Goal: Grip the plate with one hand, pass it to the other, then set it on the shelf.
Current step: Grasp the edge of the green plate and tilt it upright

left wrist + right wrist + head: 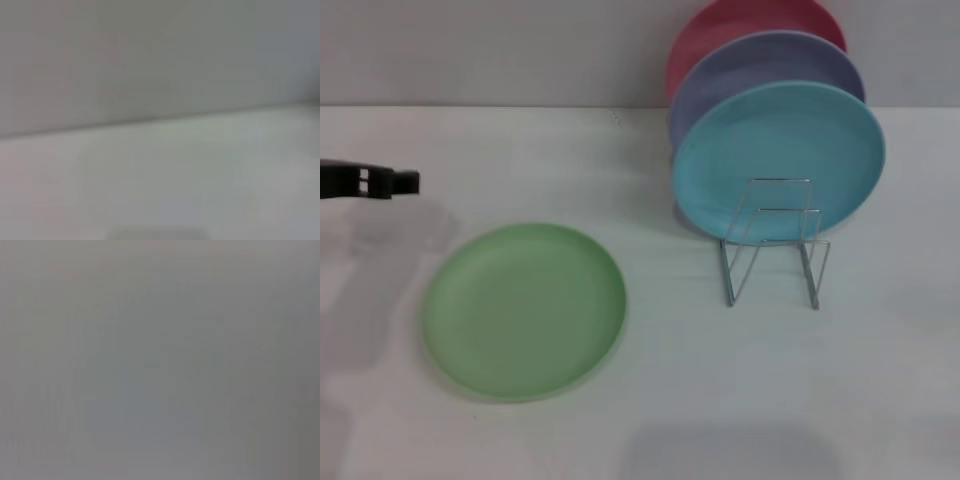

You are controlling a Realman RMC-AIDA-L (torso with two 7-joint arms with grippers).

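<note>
White tabletop [650, 400]: green plate [524, 310] lies flat, down-right of the left gripper [408, 182], can't tell if it's open.

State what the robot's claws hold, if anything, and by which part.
Nothing: the left claw hangs apart from the green plate, which lies flat on the table.

I can't read any text, label, brand, number or sign in my views. The green plate [524, 310], the turquoise-blue plate [778, 160], the lavender plate [760, 62] and the red plate [740, 20] show plain faces, the wire rack [772, 245] carries no tag, and both wrist views give me only blank grey surfaces.
</note>
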